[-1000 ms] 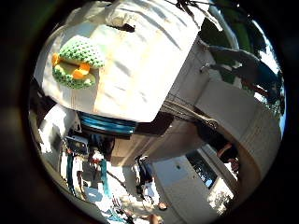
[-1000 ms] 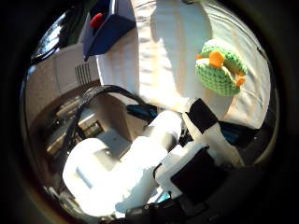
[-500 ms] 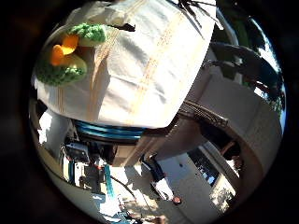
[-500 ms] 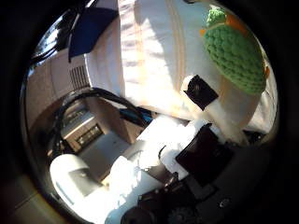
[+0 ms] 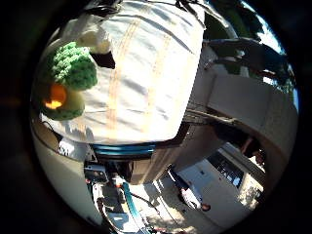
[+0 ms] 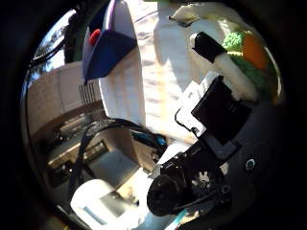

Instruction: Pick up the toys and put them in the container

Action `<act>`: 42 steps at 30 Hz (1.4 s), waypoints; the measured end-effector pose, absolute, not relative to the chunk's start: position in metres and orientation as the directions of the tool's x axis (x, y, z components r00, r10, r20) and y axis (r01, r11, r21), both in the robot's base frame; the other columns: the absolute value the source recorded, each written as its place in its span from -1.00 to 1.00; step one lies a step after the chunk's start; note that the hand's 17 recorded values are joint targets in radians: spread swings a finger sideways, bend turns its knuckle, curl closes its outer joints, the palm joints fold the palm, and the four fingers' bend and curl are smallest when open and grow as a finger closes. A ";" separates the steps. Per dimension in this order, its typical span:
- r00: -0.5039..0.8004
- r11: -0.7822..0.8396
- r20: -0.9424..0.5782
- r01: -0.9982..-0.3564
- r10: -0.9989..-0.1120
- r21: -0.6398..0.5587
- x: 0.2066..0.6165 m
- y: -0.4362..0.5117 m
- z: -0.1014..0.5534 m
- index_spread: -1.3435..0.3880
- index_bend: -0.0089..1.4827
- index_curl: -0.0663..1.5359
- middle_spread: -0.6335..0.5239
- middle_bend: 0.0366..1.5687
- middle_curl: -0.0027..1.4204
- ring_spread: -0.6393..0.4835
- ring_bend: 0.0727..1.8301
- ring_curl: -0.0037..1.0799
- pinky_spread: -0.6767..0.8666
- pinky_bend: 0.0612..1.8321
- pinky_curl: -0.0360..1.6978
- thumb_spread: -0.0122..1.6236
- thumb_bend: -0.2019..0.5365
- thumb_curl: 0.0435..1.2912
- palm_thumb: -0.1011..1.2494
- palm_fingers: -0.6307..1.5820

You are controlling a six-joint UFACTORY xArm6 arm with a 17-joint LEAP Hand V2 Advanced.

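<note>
Close to the palm, a green crocheted toy (image 5: 68, 83) with an orange patch lies on the cloth-covered desk (image 5: 146, 87), partly hidden by a finger (image 6: 225, 67) of the robot hand (image 6: 211, 129). Whether the fingers grip the toy cannot be told. Well apart from the toy, a blue container (image 6: 108, 45) sits at the desk's edge, cut off.

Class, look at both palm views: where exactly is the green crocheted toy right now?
The green crocheted toy lies on the white striped cloth near its edge, close under the hand, whose finger reaches alongside it in the thumb-side view.
</note>
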State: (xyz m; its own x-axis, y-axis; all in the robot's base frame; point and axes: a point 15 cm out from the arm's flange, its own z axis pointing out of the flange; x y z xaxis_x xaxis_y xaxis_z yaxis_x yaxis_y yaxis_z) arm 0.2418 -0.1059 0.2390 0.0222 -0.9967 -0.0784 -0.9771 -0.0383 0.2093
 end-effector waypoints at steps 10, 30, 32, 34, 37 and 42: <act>0.055 -0.077 -0.153 -0.987 -0.987 0.143 0.293 -0.056 0.349 -0.28 0.01 -0.28 -0.28 0.48 0.35 -0.02 0.50 0.47 0.11 0.67 -0.17 0.39 -0.49 -0.14 0.62 0.40; 0.330 -0.349 -0.253 -0.936 -0.909 0.034 0.439 0.192 0.350 -0.18 -0.15 0.10 -0.18 0.15 0.24 0.16 0.45 0.38 0.17 0.70 -0.07 0.50 -0.56 -0.18 0.33 -0.18; 0.322 -0.354 -0.253 -0.931 -0.912 0.091 0.440 0.192 0.329 -0.09 -0.21 0.09 -0.11 -0.02 0.15 0.26 0.35 0.31 0.22 0.63 -0.09 0.50 -0.54 -0.21 0.31 -0.37; 0.314 -0.358 -0.254 -0.922 -0.915 0.148 0.439 0.192 0.308 0.03 -0.30 0.01 -0.01 -0.28 -0.03 0.41 0.15 0.10 0.30 0.47 -0.19 0.50 -0.54 -0.24 0.28 -0.53; 0.327 -0.378 -0.258 -0.908 -0.909 0.182 0.440 0.192 0.293 0.08 -0.42 -0.11 0.09 -0.51 -0.18 0.52 -0.12 -0.12 0.37 0.30 -0.29 0.50 -0.54 -0.28 0.25 -0.62; 0.387 -0.446 -0.277 -0.874 -0.880 0.195 0.437 0.188 0.286 0.04 -0.64 -0.26 0.18 -0.80 -0.35 0.64 -0.41 -0.33 0.44 0.08 -0.41 0.47 -0.52 -0.32 0.24 -0.59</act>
